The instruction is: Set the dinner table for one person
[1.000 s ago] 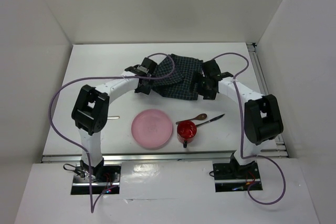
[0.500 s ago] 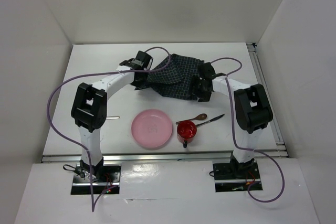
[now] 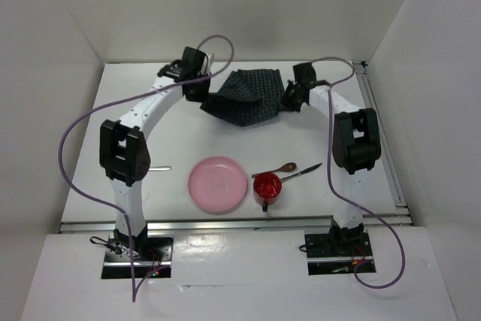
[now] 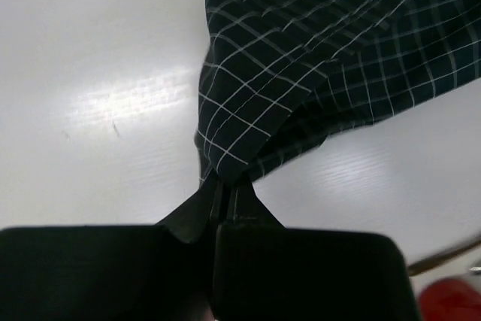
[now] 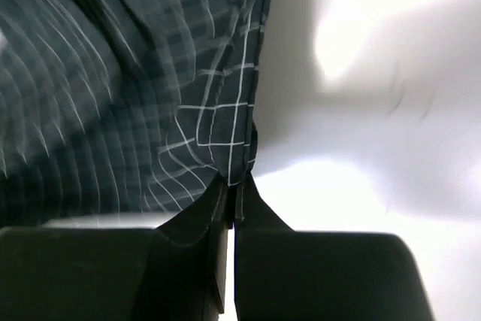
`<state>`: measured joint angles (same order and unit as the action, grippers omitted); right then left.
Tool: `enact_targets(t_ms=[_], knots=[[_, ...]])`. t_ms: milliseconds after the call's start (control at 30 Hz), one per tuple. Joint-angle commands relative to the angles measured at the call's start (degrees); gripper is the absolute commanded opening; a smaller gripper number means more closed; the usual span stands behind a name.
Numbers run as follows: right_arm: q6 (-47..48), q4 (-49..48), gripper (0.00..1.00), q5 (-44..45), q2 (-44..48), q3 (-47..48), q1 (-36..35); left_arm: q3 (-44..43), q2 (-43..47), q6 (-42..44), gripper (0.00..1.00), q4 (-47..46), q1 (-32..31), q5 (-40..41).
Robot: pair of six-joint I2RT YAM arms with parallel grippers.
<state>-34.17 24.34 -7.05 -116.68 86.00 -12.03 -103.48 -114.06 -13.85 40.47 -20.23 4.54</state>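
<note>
white dinner table (image 3: 135, 88) shows beyond the placemat (image 3: 244, 103), its corners pinched in left gripper (image 4: 225, 183) and right gripper (image 5: 233, 184).

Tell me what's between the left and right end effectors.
The dark navy checked cloth placemat spans the gap, its ends pinched in the left end effector and the right end effector; clearest in the top external view.

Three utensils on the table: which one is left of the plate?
The pale utensil, lying alone on that side. The wooden spoon and the dark utensil both lie right of the plate, by the mug.
</note>
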Motion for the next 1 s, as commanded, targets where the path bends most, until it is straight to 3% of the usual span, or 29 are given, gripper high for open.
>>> enact_targets(t_ms=[0,100,167,367,400,467,500,533,567,600,633,667,767,867,900,967], knots=[[2.3,2.9,0.00,-1.6,-0.7,16.2,5.3,-11.0,-0.3,-6.1,0.00,0.5,5.7,-10.8],[2.9,2.4,0.00,-3.3,1.8,19.2,7.1,-8.2,2.3,-13.7,0.00,-5.8,12.7,-24.5],[2.9,-0.7,0.00,-4.8,6.2,15.7,7.1,1.5,6.7,-20.3,0.00,-15.2,16.9,-32.0],[-0.4,-10.9,0.00,-4.8,18.6,-12.1,6.0,29.2,15.5,-31.7,0.00,-30.4,21.4,-39.7],[-0.5,-12.1,0.00,-4.8,19.3,-18.4,5.4,36.0,16.2,-32.4,0.08,-33.4,21.4,-39.7],[-1.2,-13.6,0.00,-5.5,19.8,-22.6,4.8,39.5,15.0,-31.6,0.33,-33.3,21.4,-41.2],[-1.2,-13.6,0.00,-5.5,19.2,-24.3,4.3,39.5,13.7,-30.7,0.39,-31.1,21.4,-40.5],[-1.2,-12.7,0.10,-5.5,19.2,-24.3,4.3,38.1,11.6,-29.7,0.48,-26.3,21.4,-39.9],[-0.6,-11.0,0.23,-5.0,18.4,-24.3,3.8,37.0,11.1,-27.7,0.50,-23.9,21.4,-37.4],[-0.5,-10.2,0.39,-4.2,18.4,-23.7,2.9,34.9,11.1,-26.7,0.58,-21.6,21.4,-35.8],[0.4,-9.5,0.56,-1.7,18.4,-23.7,2.9,33.8,11.1,-26.0,0.73,-19.7,21.4,-33.6],[1.0,-7.9,0.77,-0.3,19.2,-22.9,2.3,32.8,13.3,-25.1,0.78,-16.7,21.4,-29.0],[2.3,-5.2,0.87,3.5,21.0,-20.3,1.8,28.7,17.1,-23.5,0.92,-13.3,21.4,-21.4],[2.8,-3.2,0.88,6.6,21.6,-16.7,1.0,24.0,17.7,-22.7,0.89,-9.2,20.8,-17.3],[2.8,-1.9,0.88,7.4,21.6,-15.8,1.0,22.9,17.7,-20.9,0.76,-8.3,19.3,-15.0],[4.2,-1.9,0.74,7.9,21.6,-13.8,-0.5,20.2,17.2,-18.9,0.45,-6.6,16.3,-12.1]])
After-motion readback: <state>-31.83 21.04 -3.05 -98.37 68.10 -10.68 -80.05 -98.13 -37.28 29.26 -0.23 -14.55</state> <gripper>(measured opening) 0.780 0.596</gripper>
